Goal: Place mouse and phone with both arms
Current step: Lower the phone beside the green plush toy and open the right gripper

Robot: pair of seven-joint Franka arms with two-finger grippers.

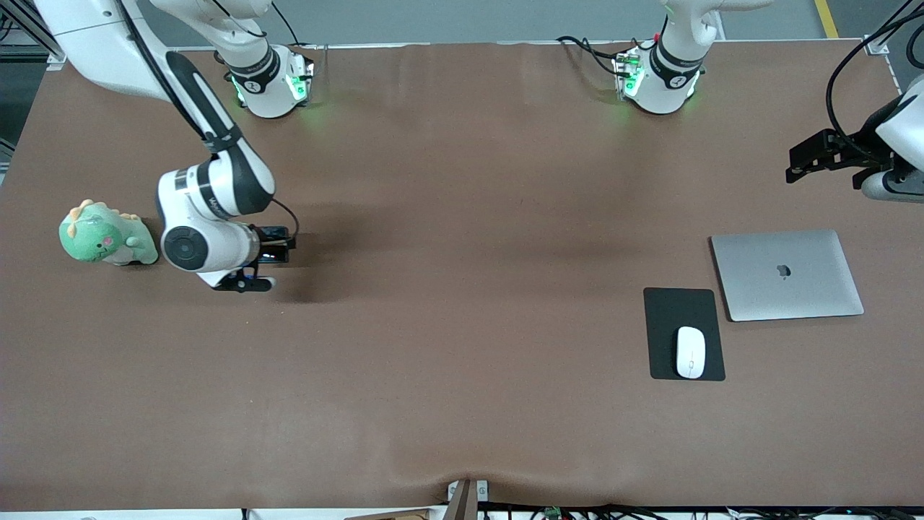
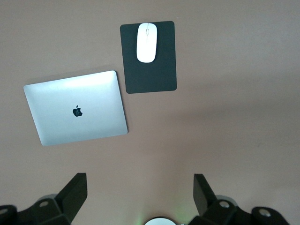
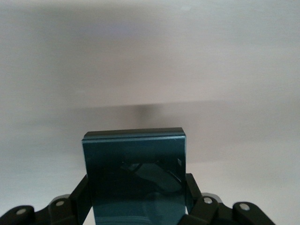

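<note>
A: What lies before you, nearest first?

B: A brown table [image 1: 462, 404]. One white mouse [image 1: 690, 352] sits on the camera-side end of one black pad [image 1: 683, 334], toward the left arm's end; one closed silver laptop [image 1: 787, 274] lies just beside the pad, slightly farther off. One green dinosaur toy [image 1: 107, 235] sits at the right arm's end.

A: And your grippers?

B: Two. The right gripper [image 1: 268, 254] hangs low over the table beside the toy, fingers [image 3: 80, 197] clamped on the one black phone [image 3: 136, 180]. The left gripper [image 2: 139, 197] waits high over its end of the table, spread wide, holding nothing.
</note>
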